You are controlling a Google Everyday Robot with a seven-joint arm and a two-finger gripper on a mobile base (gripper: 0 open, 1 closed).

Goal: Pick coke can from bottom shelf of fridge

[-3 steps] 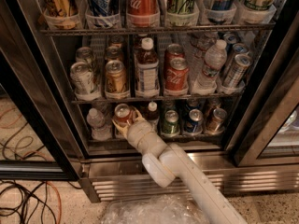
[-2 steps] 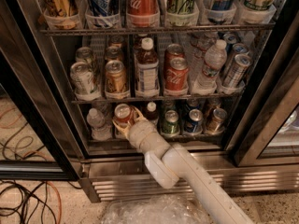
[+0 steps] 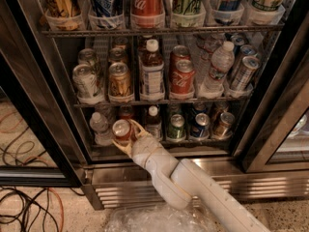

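The coke can (image 3: 121, 129), small and red with a silver top, is at the front left of the fridge's bottom shelf (image 3: 203, 141), a dark wire rack. My gripper (image 3: 127, 136) reaches in from below on a white arm. One finger (image 3: 138, 126) lies to the can's right and the other (image 3: 120, 147) below it, and they are shut on the can. The can tilts toward me, near the shelf's front rail. The fridge (image 3: 43, 110) has black door frames and a steel slatted base (image 3: 251, 187).
On the bottom shelf are a water bottle (image 3: 100, 127) left of the can, a white-capped bottle (image 3: 153, 123), a green can (image 3: 176, 127), a blue can (image 3: 200, 125) and a gold can (image 3: 223, 124). Cables (image 3: 29, 211) lie on the floor at left. Crumpled plastic (image 3: 154, 219) lies below the arm.
The arm has drawn back a little. The coke can has come with the gripper, toward the shelf's front edge.
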